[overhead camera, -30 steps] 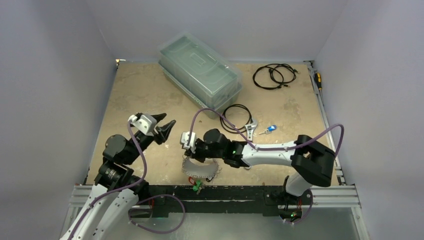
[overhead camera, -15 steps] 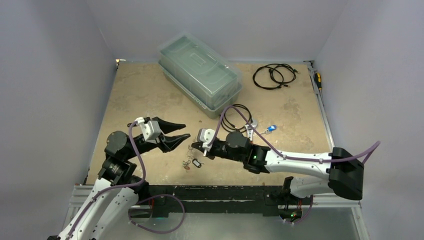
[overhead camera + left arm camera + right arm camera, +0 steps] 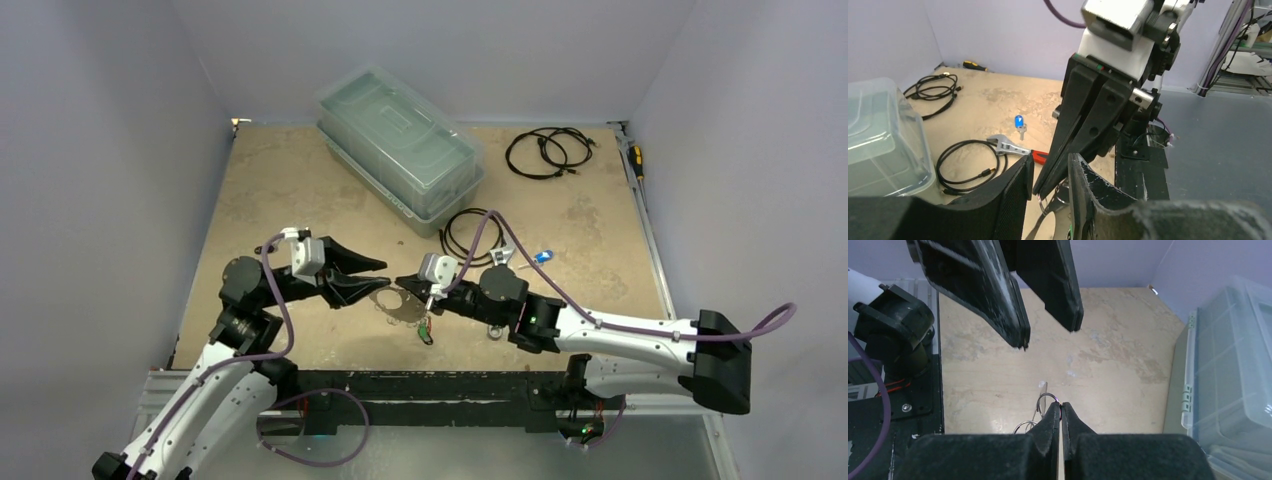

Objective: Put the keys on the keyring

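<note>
Tan table [image 3: 280, 200], seen from above and from both wrists. A clear lidded plastic bin [image 3: 400, 135] stands at the far centre.

The left gripper [image 3: 383, 280] reaches in from the near left. Its two black fingers stand partly apart, and no grip on anything can be made out. In the left wrist view they flank the tips of the opposing gripper.

The right gripper [image 3: 1060, 408] reaches in from the near right. Its jaws are pressed fully together, pinching a thin wire of the keyring [image 3: 398, 304]. The keyring hangs just below and between the two grippers, near the table's near edge at centre. Whether it touches the table cannot be told.

Two black cable coils lie on the table: one [image 3: 548, 150] at the far right, and the other [image 3: 470, 236] just near of the bin.

A red-handled adjustable wrench [image 3: 1010, 147] lies against the nearer coil, on its right side. A yellow-and-black screwdriver [image 3: 635, 160] lies along the far right edge.

A small bunch of keys [image 3: 426, 331] with green and red tags dangles from the keyring's near side. A blue-tagged key [image 3: 541, 257] lies apart on the table, just right of the wrench's head.
</note>
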{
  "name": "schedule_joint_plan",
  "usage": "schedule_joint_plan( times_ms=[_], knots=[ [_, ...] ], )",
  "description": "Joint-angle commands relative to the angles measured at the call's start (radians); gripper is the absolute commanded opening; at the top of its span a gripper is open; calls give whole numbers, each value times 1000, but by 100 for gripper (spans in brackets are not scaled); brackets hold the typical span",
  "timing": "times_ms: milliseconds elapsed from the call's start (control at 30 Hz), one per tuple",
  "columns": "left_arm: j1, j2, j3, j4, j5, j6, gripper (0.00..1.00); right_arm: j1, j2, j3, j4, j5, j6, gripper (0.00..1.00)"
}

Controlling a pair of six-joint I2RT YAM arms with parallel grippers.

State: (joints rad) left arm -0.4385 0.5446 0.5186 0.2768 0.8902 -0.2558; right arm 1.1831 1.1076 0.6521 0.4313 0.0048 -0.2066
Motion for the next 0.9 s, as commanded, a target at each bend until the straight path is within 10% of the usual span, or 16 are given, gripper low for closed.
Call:
schedule_joint_plan(
  times_ms=[0,400,867],
  knots=[
    [0,42,-16,109,46,-79,33,8,-60,37,33,38,-30,0],
    [-27,85,-32,156,54,-126,20,16,-71,90,-6,84,-51,0],
    [-39,112,-29,107,17,-90,29,32,-96,115,-35,115,-68,0]
  ],
)
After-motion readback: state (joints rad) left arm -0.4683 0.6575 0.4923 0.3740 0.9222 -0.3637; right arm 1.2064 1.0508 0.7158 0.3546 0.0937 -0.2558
